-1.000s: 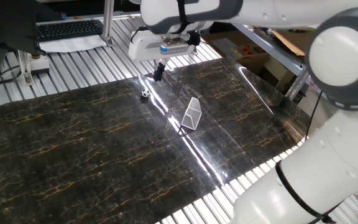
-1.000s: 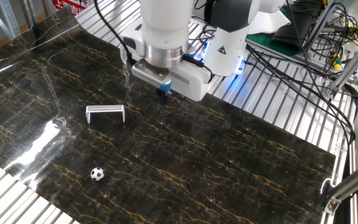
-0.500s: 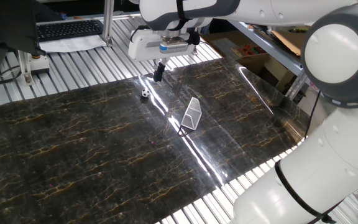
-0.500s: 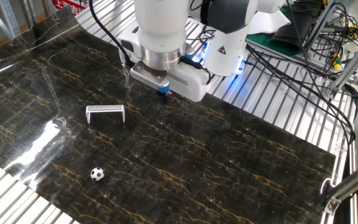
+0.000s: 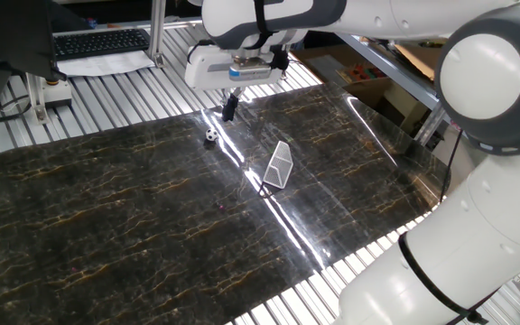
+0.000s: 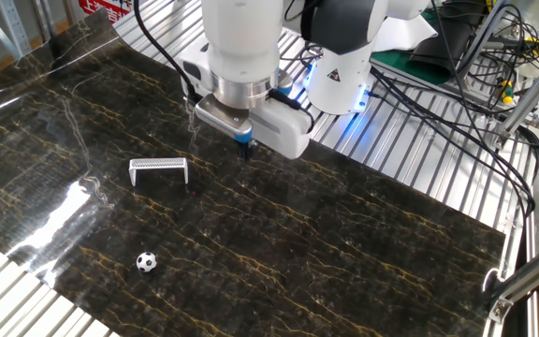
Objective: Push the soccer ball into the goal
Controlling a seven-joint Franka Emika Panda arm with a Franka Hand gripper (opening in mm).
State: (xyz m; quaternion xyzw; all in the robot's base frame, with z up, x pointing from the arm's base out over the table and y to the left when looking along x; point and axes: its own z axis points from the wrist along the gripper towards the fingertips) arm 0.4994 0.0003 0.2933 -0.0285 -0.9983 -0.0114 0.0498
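The soccer ball (image 6: 146, 262) is tiny, round and surely very light, so I judge it will roll at the slightest touch on the glossy dark marble-patterned tabletop (image 6: 363, 243) and skid off line if struck off-centre; it needs no grasp at all, only a gentle nudge on the side facing away from the goal (image 6: 158, 171), low and through its middle. In the other fixed view the ball lies at about 6 o'clock from the goal, well apart from it, near the tabletop's front edge; in one fixed view the ball (image 5: 210, 136) sits at roughly 10 o'clock from the goal (image 5: 279, 165), which stands as a small white wedge with pale netting, light enough, I would guess, to shift if the ball arrives fast. The tool (image 6: 244, 146) hangs nose-down from the white wrist, its dark fingers pointing at the tabletop; they look pressed together with nothing between them. In one fixed view the tool (image 5: 229, 107) hovers just beside the ball at about 1 o'clock, above the surface, while the big white arm reaches in from the right with its elbow high.
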